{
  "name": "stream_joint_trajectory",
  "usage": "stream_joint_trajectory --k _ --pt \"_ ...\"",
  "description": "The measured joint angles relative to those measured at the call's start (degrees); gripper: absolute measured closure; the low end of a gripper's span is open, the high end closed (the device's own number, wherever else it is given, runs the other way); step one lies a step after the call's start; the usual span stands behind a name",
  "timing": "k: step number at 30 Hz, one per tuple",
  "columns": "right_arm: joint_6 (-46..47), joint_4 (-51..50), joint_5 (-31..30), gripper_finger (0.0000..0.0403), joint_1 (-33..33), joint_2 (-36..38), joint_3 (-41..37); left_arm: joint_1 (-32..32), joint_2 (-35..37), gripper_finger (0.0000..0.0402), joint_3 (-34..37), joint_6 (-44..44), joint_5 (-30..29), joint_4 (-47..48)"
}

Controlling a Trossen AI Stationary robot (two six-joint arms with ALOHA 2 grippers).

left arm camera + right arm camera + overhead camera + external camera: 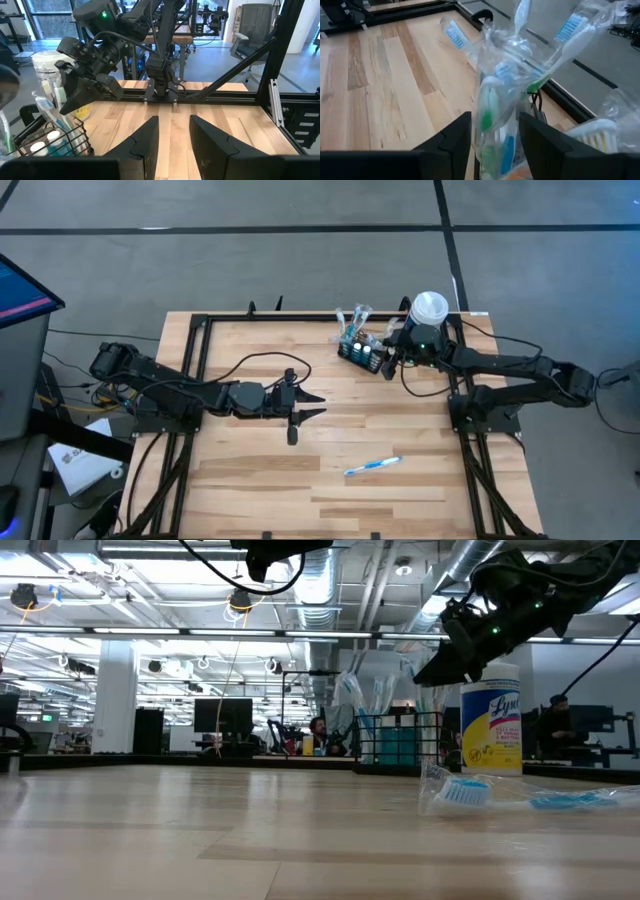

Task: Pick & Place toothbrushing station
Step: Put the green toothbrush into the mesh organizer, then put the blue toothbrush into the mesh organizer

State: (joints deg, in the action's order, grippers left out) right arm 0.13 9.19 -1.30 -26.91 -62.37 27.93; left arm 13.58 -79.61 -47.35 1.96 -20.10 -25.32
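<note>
The left gripper (pixel 308 406) hovers mid-counter (pixel 250 480), fingers parted around nothing, apparently waiting. A loose toothbrush (pixel 372 466) lies nearer the front. The toothbrushing station (pixel 362 353) stands at the back edge, wrapped brushes upright inside. The right gripper (pixel 392 358) is just beside it, fingers spread around a wrapped brush, apparently letting go

A large open-plan lab or workshop: exposed ceiling ducts (pixel 330 580) and strip lights run over rows of desks with monitors (pixel 222 715), seated people (pixel 318 732), an office chair (pixel 245 40), and grey concrete floor (pixel 250 270).
</note>
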Motion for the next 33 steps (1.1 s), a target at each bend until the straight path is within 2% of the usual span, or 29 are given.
stream_joint_trajectory --k 8,25,33 --pt "-0.6 -2.14 0.02 0.0229 1.11 2.12 2.24 0.0 0.0 0.0297 0.0 0.0 0.0 0.04" --pt "-0.71 -10.39 0.0 0.0234 1.22 10.08 4.8 0.0 0.0 0.0297 0.0 0.0 0.0 0.02" --pt "-1.89 -13.65 -0.02 0.0241 7.82 11.98 4.8 0.0 0.0 0.0297 0.0 0.0 -0.02 0.02"
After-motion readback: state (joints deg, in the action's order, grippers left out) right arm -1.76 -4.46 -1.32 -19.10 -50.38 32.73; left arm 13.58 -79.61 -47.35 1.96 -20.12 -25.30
